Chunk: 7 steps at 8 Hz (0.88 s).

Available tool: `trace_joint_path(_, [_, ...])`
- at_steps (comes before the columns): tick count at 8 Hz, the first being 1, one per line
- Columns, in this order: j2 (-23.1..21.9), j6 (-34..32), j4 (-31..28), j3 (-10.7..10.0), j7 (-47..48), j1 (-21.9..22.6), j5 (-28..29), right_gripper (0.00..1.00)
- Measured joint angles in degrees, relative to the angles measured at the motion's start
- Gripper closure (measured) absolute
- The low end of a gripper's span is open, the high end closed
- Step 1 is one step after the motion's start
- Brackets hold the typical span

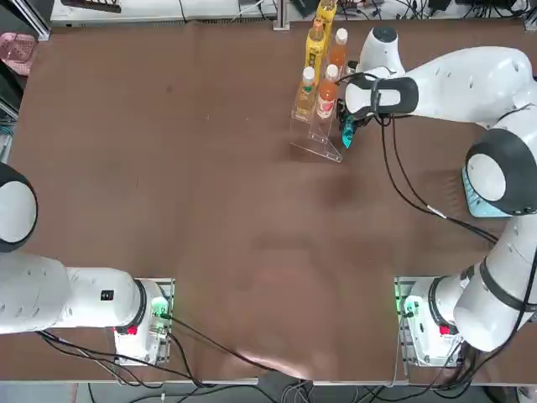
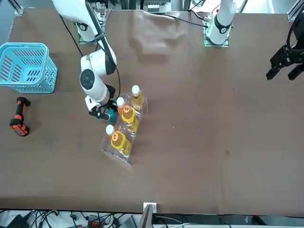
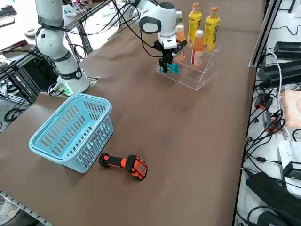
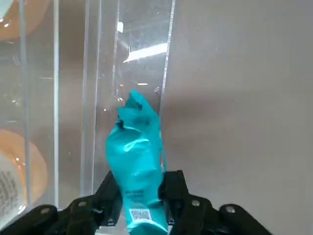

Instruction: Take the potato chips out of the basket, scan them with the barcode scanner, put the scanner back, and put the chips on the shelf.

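Pinching the potato chips (image 4: 135,161) between closed fingers, the right end effector (image 4: 142,193) hangs over the shelf (image 1: 323,138) edge.

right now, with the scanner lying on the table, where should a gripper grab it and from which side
Grip the barcode scanner across its narrow black handle, coming straight down from above: it lies flat on the table, and the basket stands close beside the handle end.

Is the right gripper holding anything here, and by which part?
Yes: the right gripper is shut on the potato chips, pinching the packet near its barcoded end, beside the shelf.
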Motion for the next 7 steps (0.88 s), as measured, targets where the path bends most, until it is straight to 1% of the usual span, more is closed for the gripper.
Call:
trace_joint_path(1, [0.00,0.10,0.00,-0.01,0.00,0.00,0.03,0.57])
trace_joint_path(4, [0.01,0.14,0.00,-0.01,0.01,0.02,0.43,0.49])
trace_joint_path(5, [0.01,0.15,0.00,-0.01,0.01,0.02,0.46,0.44])
trace_joint_path(6, [0.01,0.17,0.00,-0.01,0.01,0.02,0.46,0.31])
trace_joint_path(7, [0.01,0.18,0.00,-0.01,0.01,0.03,0.47,0.28])
